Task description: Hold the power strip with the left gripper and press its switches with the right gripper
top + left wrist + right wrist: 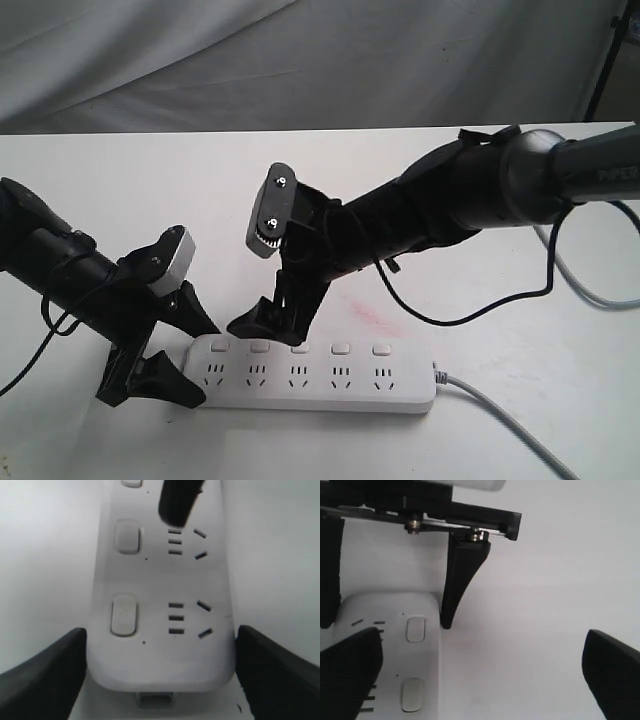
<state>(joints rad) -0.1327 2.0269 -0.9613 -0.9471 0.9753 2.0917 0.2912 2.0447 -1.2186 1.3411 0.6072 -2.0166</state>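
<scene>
A white bench (120,190) carries everything, with a pale creased cloth (300,60) hanging behind it. A faint reddish mark (375,315) is on the bench just behind the power strip (320,385).

There is one power strip, which lies flat on the side of the bench away from the cloth. It has five sockets (299,377) and five switches (300,350), one switch behind each socket. One grey cable (500,415) leaves its end.

There are two arms, each with one tool. The left tool (200,362) has its fingers (45,675) far apart at the cable-free end of the strip. One finger lies against each long side, so it grips the strip. The right tool (280,300) is wide open and holds nothing. One of its fingers (350,672) hangs over the sockets and the other is beyond the strip, on the side of the switches.
</scene>
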